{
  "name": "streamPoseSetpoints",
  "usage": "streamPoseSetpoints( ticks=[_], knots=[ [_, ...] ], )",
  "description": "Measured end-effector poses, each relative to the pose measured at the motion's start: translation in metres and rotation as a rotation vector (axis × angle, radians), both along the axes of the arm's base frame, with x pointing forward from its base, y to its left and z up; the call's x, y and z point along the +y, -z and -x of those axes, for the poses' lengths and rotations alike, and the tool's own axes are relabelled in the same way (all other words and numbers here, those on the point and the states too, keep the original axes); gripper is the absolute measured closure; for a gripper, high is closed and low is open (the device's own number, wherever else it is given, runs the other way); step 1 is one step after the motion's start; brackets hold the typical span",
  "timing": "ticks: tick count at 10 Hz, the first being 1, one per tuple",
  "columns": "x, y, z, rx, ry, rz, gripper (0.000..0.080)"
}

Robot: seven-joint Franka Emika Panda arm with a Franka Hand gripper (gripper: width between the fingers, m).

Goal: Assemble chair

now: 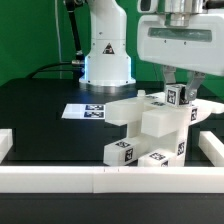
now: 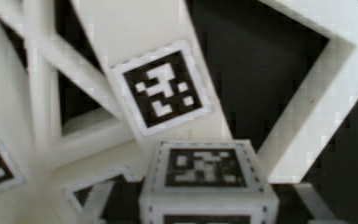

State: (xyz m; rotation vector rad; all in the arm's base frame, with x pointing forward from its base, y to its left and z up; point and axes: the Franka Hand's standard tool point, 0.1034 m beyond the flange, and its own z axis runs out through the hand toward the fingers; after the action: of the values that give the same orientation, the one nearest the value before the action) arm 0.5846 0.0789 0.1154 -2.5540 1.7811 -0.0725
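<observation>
The chair (image 1: 150, 128) is a cluster of chunky white tagged parts standing at the middle front of the black table. My gripper (image 1: 181, 90) hangs over its upper right in the exterior view. Its fingers (image 1: 168, 80) straddle an upright tagged white post (image 1: 181, 98) at the top of the cluster and look closed on it. In the wrist view that post's tagged end (image 2: 202, 168) sits between the jaws of my gripper (image 2: 202, 205). White chair bars and another tagged face (image 2: 163, 90) lie just beyond. The fingertips are mostly hidden.
The marker board (image 1: 85, 111) lies flat on the table at the exterior view's left of the chair. The robot base (image 1: 106, 55) stands behind. A low white rail (image 1: 60, 178) runs along the front, with side rails (image 1: 210, 145) at both ends.
</observation>
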Motion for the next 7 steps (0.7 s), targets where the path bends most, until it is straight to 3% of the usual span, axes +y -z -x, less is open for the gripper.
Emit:
streamPoseSetpoints(
  ticks=[7],
  knots=[
    [0.0052,0.0002,0.0005,0.001,0.350,-0.041,0.0512]
  ],
)
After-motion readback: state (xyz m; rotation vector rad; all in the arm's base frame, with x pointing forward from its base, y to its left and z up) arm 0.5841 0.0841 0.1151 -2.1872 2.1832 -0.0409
